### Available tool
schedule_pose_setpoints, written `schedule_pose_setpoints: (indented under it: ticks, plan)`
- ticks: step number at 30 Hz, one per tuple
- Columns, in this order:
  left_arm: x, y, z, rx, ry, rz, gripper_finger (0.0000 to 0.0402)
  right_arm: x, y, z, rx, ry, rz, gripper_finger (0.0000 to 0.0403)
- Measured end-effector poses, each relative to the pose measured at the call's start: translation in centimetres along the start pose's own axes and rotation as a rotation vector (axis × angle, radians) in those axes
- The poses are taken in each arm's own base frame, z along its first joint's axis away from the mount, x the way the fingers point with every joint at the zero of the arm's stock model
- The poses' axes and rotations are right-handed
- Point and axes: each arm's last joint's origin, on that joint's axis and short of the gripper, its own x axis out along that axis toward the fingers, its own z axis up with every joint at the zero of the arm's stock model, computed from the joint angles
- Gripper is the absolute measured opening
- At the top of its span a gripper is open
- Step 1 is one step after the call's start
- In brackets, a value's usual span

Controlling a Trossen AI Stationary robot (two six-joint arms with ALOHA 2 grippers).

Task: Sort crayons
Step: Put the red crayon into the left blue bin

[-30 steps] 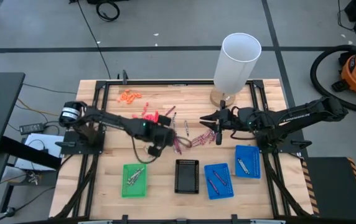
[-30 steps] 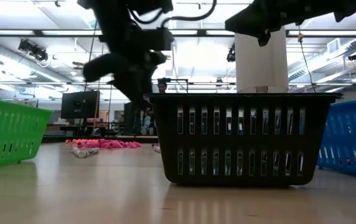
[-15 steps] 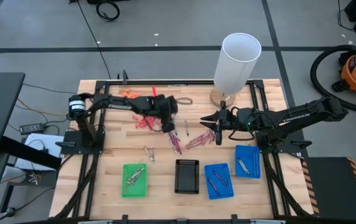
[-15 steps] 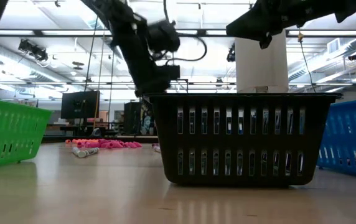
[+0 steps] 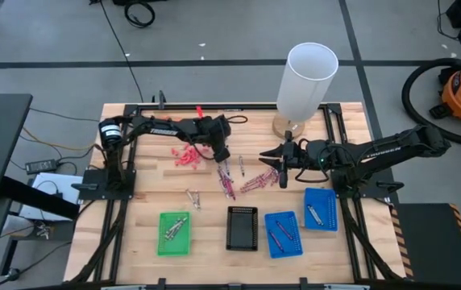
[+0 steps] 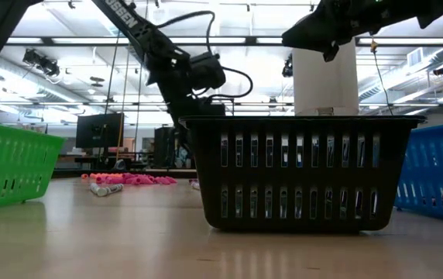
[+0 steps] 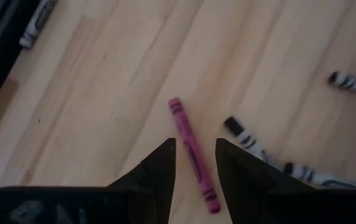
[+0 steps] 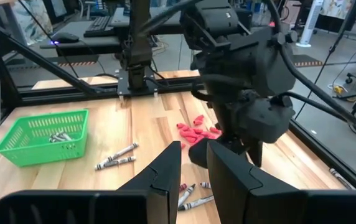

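Crayons lie loose on the wooden table: a maroon and grey heap (image 5: 242, 182) in the middle, a pinkish-red heap (image 5: 185, 156) to its left, and a few grey ones (image 5: 192, 197) nearer the front. My left gripper (image 5: 223, 159) is open, pointing down at the heap's left edge. In the left wrist view its fingers (image 7: 193, 152) stand on either side of one maroon crayon (image 7: 181, 121) that lies flat on the wood; I cannot tell whether they touch it. My right gripper (image 5: 283, 171) waits open by a narrow gap (image 8: 193, 165), empty, at the heap's right.
Along the near edge stand a green tray (image 5: 174, 234) with grey crayons, a black tray (image 5: 242, 228), and two blue trays (image 5: 283, 234) (image 5: 320, 209) with crayons. A tall white cylinder (image 5: 305, 80) stands at the far right. Grey crayons (image 7: 252, 140) lie beside the maroon one.
My left gripper has swung from the table's near-left middle toward the far edge and a little right, to the left edge of the crayon heap. A few grey crayons now show where it was. My right arm has kept still.
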Motion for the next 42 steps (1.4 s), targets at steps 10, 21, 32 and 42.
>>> schedule_pose_setpoints:
  ticks: [10,21,32,42]
  plan:
    - [1.7,0.4,-0.8,-0.006,0.058,-0.053,0.0123,-0.1,0.2,0.0,0.001,0.002,0.007,0.0087]
    - [2.1,0.8,-1.3,-0.03,0.109,-0.05,0.0087,-0.2,0.6,-0.1,-0.003,0.003,0.023,0.0087]
    - [2.2,1.7,-1.4,-0.079,0.128,-0.098,0.001,-0.2,0.7,0.2,0.005,-0.026,0.028,0.0087]
    - [1.9,1.1,-1.3,-0.047,0.115,-0.094,0.001,-0.2,0.8,0.4,0.022,-0.041,0.029,0.0087]
